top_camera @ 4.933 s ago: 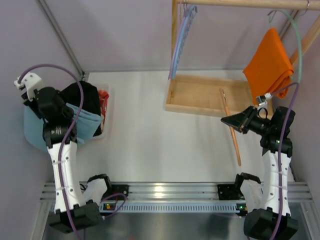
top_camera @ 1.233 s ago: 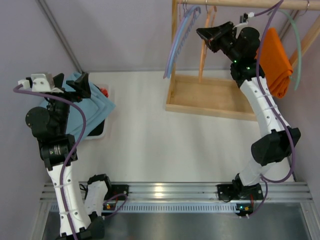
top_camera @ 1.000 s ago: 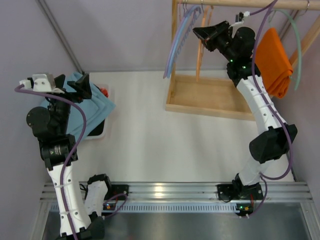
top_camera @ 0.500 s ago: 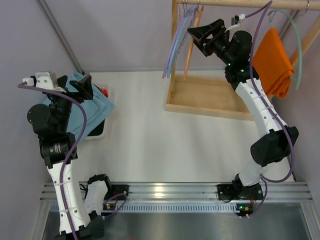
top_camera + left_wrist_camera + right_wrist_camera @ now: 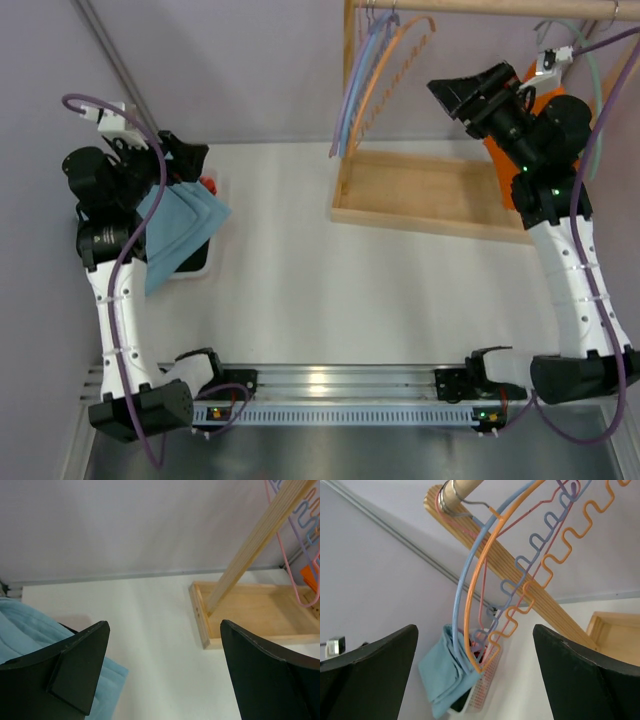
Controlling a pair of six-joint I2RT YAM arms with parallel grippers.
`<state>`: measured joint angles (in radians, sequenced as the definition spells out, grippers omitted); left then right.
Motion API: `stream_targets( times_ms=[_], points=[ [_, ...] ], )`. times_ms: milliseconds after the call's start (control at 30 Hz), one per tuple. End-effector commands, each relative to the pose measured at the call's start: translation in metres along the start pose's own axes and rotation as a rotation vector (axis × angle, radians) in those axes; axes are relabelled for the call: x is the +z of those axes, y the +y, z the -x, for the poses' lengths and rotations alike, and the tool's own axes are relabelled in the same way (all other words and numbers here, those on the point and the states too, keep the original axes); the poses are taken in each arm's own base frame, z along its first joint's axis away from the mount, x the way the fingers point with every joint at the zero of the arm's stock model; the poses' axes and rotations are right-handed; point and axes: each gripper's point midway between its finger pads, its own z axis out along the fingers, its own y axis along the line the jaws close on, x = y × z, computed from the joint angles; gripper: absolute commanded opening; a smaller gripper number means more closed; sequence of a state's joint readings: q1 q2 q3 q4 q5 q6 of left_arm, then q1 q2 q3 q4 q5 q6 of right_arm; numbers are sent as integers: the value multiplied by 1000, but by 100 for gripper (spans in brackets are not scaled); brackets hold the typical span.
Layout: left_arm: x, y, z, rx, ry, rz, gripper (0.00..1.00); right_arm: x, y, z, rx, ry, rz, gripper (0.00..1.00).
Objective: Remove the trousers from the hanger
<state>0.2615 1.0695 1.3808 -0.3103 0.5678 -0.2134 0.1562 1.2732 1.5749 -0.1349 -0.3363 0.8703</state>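
The light blue trousers (image 5: 178,222) lie folded over the white basket (image 5: 196,265) at the left, off the hanger. In the right wrist view the trousers (image 5: 442,680) drape over that basket's near end. The thin orange hanger (image 5: 385,70) hangs empty from the wooden rail (image 5: 500,8), next to a blue one; its orange hanger arc (image 5: 476,595) shows close up in the right wrist view. My right gripper (image 5: 448,88) is open, to the right of the hanger and apart from it. My left gripper (image 5: 190,160) hovers open above the trousers, with nothing between its fingers (image 5: 75,665).
A wooden stand with a tray base (image 5: 430,190) and a slanted post (image 5: 255,545) carries the rail. Blue, pink and purple hangers (image 5: 461,590) crowd beside the orange one. An orange folded garment (image 5: 500,150) on a mint-green hanger (image 5: 597,70) hangs behind my right arm.
My right gripper has opened, let go of the orange hanger on the rail and pulled back to the right. My left arm has drawn back and up; the trousers stay on the basket.
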Motion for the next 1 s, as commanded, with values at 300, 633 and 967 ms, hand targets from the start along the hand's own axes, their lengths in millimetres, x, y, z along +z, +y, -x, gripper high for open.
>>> stream_targets(
  times_ms=[300,633,967],
  points=[
    [65,-129,-99,233,331,-258,99,-128,-24,-58,-443,141,-82,99],
    [54,-145,-195,251,576,-280,99,-195,-70,-105,-604,257,-185,99],
    [39,-128,-187,264,546,-191,99,-209,-80,-121,-576,272,-187,99]
  ],
)
